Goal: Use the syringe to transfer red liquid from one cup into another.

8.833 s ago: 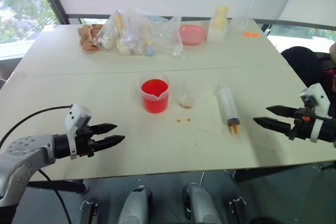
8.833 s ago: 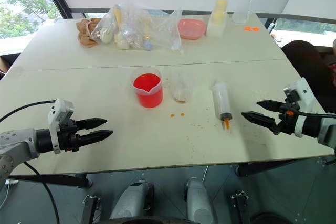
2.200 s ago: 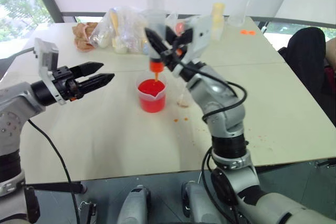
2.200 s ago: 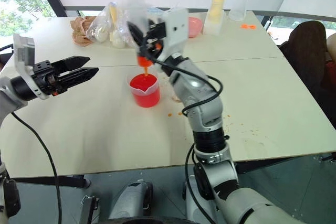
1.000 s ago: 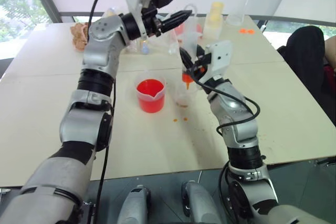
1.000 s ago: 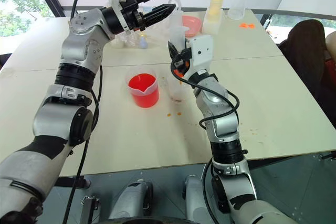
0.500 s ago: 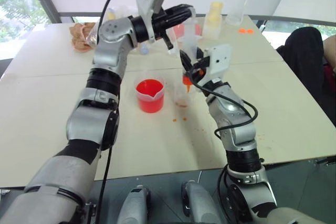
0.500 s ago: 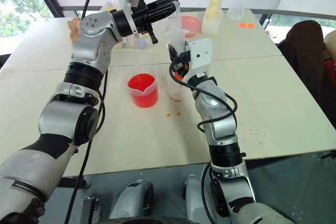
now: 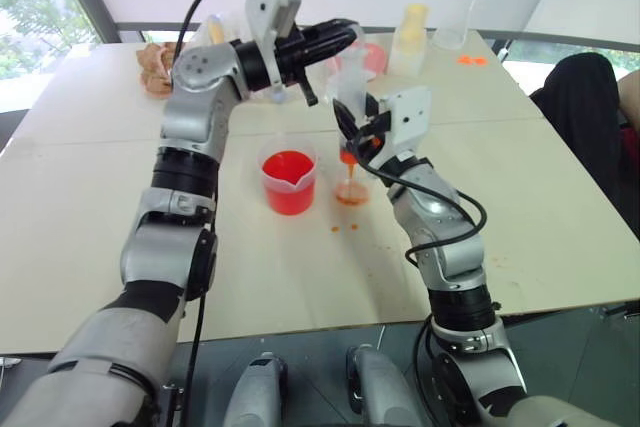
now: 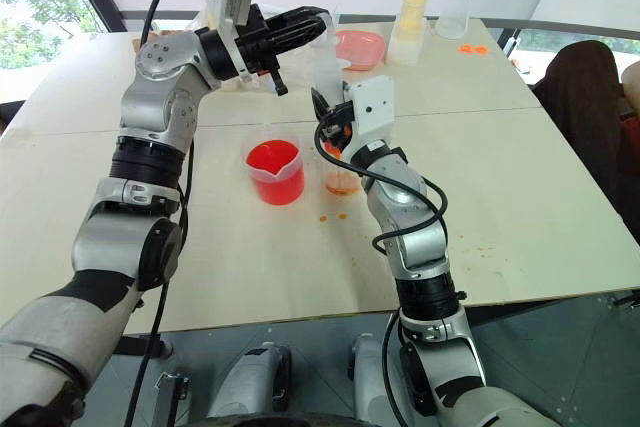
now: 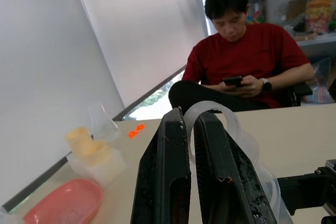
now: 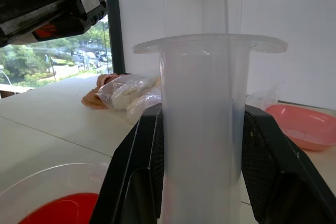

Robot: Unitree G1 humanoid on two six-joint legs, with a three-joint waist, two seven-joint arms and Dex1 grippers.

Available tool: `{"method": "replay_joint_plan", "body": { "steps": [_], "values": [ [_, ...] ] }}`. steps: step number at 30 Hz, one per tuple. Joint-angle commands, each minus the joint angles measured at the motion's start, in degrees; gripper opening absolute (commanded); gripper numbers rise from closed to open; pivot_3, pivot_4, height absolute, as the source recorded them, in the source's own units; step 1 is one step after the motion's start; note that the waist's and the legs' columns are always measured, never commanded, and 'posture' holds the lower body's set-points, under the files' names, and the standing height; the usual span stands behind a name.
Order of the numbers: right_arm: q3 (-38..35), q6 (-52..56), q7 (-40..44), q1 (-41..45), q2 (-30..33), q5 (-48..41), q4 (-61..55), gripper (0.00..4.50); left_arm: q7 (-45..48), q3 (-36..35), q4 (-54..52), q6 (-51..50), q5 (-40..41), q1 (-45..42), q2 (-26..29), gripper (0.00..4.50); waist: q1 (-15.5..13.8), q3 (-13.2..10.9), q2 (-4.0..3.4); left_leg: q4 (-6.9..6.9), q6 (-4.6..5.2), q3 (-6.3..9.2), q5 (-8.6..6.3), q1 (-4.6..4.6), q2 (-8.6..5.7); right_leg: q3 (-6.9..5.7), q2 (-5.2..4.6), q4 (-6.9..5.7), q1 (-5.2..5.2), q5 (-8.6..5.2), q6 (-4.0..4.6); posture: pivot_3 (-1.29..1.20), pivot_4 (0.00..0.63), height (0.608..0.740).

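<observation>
A pale cream table (image 9: 560, 207), made of two tops joined along a seam running across it, carries everything. Near its middle a spouted clear beaker (image 9: 291, 183) of red liquid (image 9: 290, 167) is stood, and just beside it, to the right, a smaller clear cup (image 9: 350, 187) with orange-red liquid at its bottom. A few orange drops (image 9: 345, 228) are spattered on the top in front of the smaller cup. Along the far edge are laid a brown crumpled item (image 9: 155, 65), clear plastic bags (image 10: 245, 72), a pink dish (image 10: 360, 49), a pale yellow lidded container (image 9: 410, 37), a clear cup (image 9: 455, 32) and two small orange bits (image 9: 468, 60).
</observation>
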State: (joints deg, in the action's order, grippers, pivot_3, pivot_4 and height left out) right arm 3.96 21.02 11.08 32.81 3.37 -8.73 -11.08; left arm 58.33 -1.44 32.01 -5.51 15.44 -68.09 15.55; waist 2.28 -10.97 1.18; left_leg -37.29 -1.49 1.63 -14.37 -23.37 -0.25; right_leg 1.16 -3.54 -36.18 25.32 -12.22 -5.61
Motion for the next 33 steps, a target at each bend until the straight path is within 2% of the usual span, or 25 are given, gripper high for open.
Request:
{"method": "replay_joint_plan", "body": {
  "steps": [1,13,20,24,29,33],
  "values": [
    [-1.87,-1.08,-1.12,4.63,-0.51,-1.20,-6.73,1.40,2.70,3.83,-3.10,-3.06,0.33,3.72,-1.93,0.05,0.04,0.00,0.00,0.00,0.00,0.00,0.00,0.00,0.00,0.00,0.00,0.00,0.00,0.00,0.00,0.00,0.150,0.740],
    [-3.16,0.79,-1.55,5.54,0.54,-1.43,-8.45,1.40,1.92,5.51,-3.71,-2.70,-2.04,7.71,-2.40,0.05,0.06,0.00,0.00,0.00,0.00,0.00,0.00,0.02,0.00,0.00,0.01,-0.02,0.00,0.00,0.00,0.00,0.150,0.740],
    [-3.19,0.88,-1.38,5.39,1.00,-1.45,-8.16,1.40,1.09,4.11,-4.05,-3.86,-1.18,6.99,-2.62,0.05,0.06,0.00,0.00,-0.01,0.00,0.00,0.00,0.02,0.00,0.00,0.01,-0.02,0.00,0.00,0.00,0.00,0.150,0.740],
    [-3.08,0.78,-1.21,5.20,1.16,-1.45,-7.93,1.40,0.68,3.33,-4.15,-4.34,-0.51,6.42,-2.43,1.52,-0.15,0.00,0.00,-0.01,0.00,0.00,0.00,0.01,0.00,0.00,0.00,-0.02,-0.01,0.00,0.00,0.00,0.150,0.740],
    [-3.38,0.81,-1.09,5.44,1.20,-1.44,-7.52,1.40,0.34,3.14,-4.97,-4.14,-0.86,6.01,-1.41,3.94,0.20,0.00,0.00,-0.01,0.00,0.01,0.00,0.02,0.00,-0.01,0.01,-0.01,-0.01,0.00,0.00,0.00,0.150,0.740],
    [-4.64,1.95,-1.45,6.09,0.75,-2.85,-7.63,1.40,0.70,1.06,-7.42,-7.15,1.64,5.71,0.80,3.94,0.25,0.00,0.00,0.01,0.00,0.02,0.00,0.03,0.01,0.00,0.02,-0.03,-0.01,0.00,0.00,0.00,0.150,0.740]
  ]
}}
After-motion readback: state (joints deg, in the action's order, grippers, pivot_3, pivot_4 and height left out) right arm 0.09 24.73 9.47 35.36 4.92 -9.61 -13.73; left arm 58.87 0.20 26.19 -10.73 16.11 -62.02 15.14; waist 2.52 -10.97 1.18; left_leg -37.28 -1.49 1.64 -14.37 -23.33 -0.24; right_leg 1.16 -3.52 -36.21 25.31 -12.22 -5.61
